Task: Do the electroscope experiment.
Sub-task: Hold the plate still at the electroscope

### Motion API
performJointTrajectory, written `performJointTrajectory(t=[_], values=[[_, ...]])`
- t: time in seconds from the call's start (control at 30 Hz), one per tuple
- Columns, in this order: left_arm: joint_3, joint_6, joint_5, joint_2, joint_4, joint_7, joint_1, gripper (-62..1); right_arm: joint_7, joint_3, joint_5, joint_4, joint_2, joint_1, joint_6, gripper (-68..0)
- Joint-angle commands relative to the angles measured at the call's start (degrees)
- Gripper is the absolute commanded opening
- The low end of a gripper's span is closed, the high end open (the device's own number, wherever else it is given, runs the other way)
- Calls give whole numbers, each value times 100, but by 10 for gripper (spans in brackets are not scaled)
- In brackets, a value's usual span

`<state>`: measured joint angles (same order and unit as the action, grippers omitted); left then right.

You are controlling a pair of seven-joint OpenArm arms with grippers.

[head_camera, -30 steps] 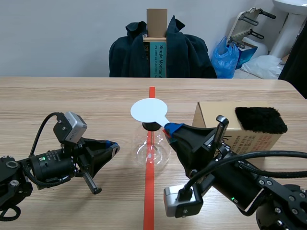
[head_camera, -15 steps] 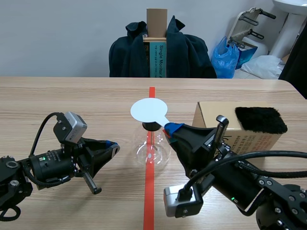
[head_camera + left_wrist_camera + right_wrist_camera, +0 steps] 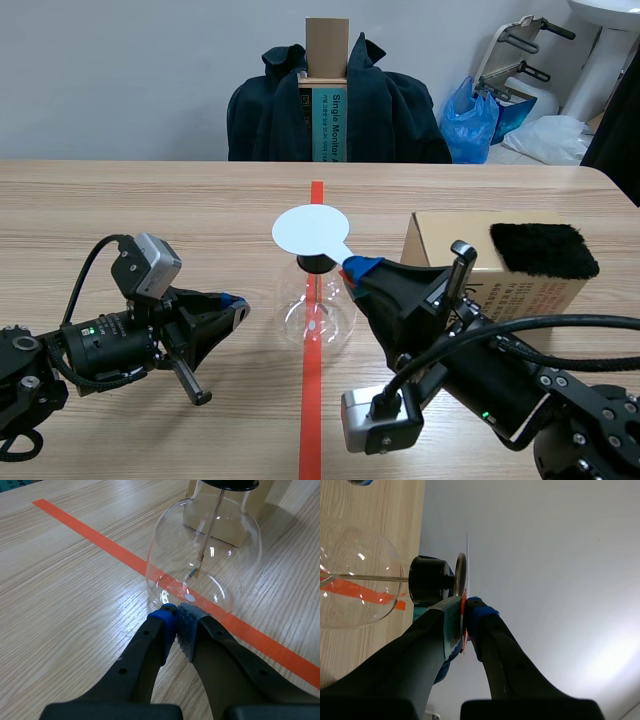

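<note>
Electroscope: glass flask (image 3: 314, 310) w/ black stopper (image 3: 313, 263) and small metal disc (image 3: 310, 230) on top, upright at frame centre on the orange tape line (image 3: 312, 400). R claw (image 3: 358, 267), in from lower right, is pinched closed on the handle of a white disc-shaped paddle. L claw (image 3: 235, 303), low centre-left, has its fingers together on nothing, tips just beside the flask's left wall. Cardboard box (image 3: 520, 285) w/ black fur pad (image 3: 543, 250) on top sits near the flask, centre-right; table (image 3: 150, 200) wood shows across upper left to the far edge.

Looks like a lab or office test room: taped wood table (image 3: 150, 200), dark jacket (image 3: 270, 120) top centre, blue bag (image 3: 478, 118), washbasin (image 3: 603, 45) upper right.
</note>
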<state>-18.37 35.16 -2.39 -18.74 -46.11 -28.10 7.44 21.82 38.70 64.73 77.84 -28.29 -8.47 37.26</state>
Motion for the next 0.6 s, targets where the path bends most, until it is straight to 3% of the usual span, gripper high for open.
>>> performJointTrajectory(t=[0.0, 0.33, 0.57], values=[[28, 9, 63, -2, -140, -92, 33, -581, -4, -52, -39, 111, -72, 68, 87, -667], [28, 9, 63, -2, -140, -92, 33, -581, -33, -55, -42, 111, -72, 68, 92, -667], [28, 9, 63, -2, -140, -92, 33, -581, -404, -55, -42, 111, -72, 70, 170, -667]])
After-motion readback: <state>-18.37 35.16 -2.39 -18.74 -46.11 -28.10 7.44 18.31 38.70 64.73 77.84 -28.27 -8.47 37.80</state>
